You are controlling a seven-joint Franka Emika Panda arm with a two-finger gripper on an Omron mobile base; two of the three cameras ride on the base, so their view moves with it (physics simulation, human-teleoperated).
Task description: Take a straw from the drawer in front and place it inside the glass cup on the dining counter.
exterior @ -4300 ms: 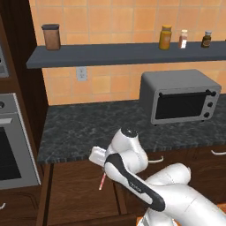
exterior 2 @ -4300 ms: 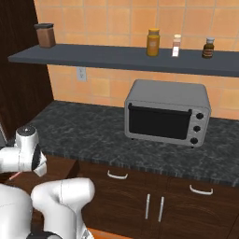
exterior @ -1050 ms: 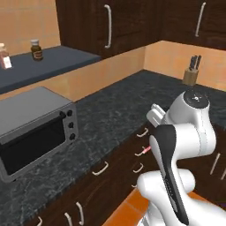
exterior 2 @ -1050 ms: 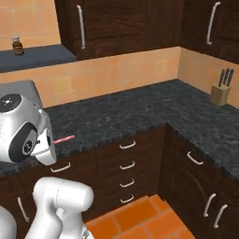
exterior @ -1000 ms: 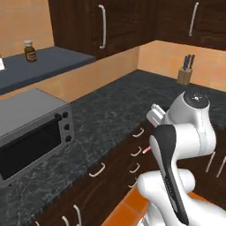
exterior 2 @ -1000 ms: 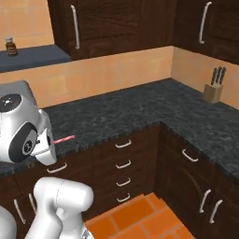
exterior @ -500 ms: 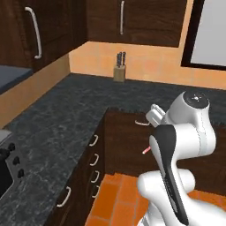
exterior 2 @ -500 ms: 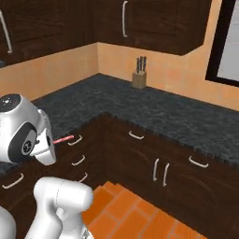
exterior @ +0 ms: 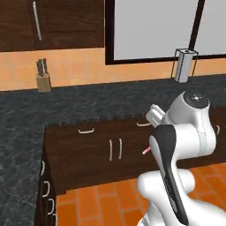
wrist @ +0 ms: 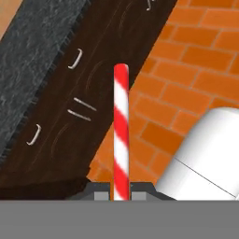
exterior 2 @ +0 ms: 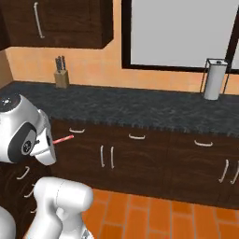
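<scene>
Already we are carrying the straw point(wrist: 121, 135), which is sticking straight out ahead of the gripper point(wrist: 121, 195), its fingers clamped narrowly on the straw's base. Finding the dining counter and glass cup is remaining, we judge.

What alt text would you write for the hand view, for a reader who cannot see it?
A red-and-white striped straw stands straight up from the shut gripper at the bottom. Behind it lie dark wood cabinets with silver handles, a black speckled counter and an orange brick floor.
</scene>
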